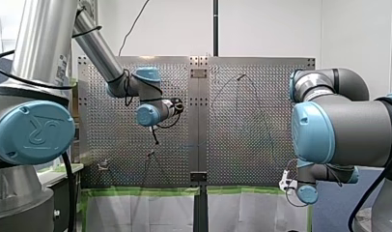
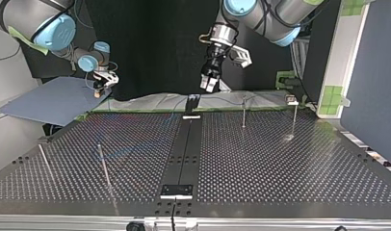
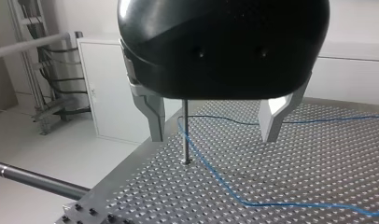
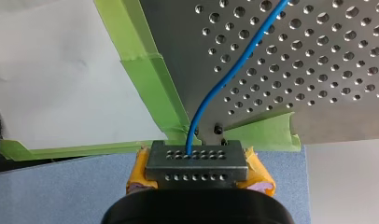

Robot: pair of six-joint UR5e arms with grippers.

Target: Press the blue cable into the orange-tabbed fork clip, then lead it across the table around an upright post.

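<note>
The blue cable (image 4: 225,79) runs over the perforated table and ends between the yellow pads (image 4: 258,170) of my right gripper (image 4: 195,156), which is shut on it just off the table's taped corner. In the top view this gripper (image 2: 98,92) hangs beyond the far left corner. My left gripper (image 3: 213,137) stands open above the plate, its metal fingers (image 3: 152,116) empty. Ahead of them a thin upright post (image 3: 185,135) stands, with the cable (image 3: 215,175) curving past its foot.
Two thin posts (image 2: 104,166) lean at the top view's left. Another post (image 2: 243,113) and a taller one with a clip (image 2: 293,101) stand at its far right. A dark centre strip (image 2: 184,149) splits the table. Green tape (image 4: 145,70) lines the edge.
</note>
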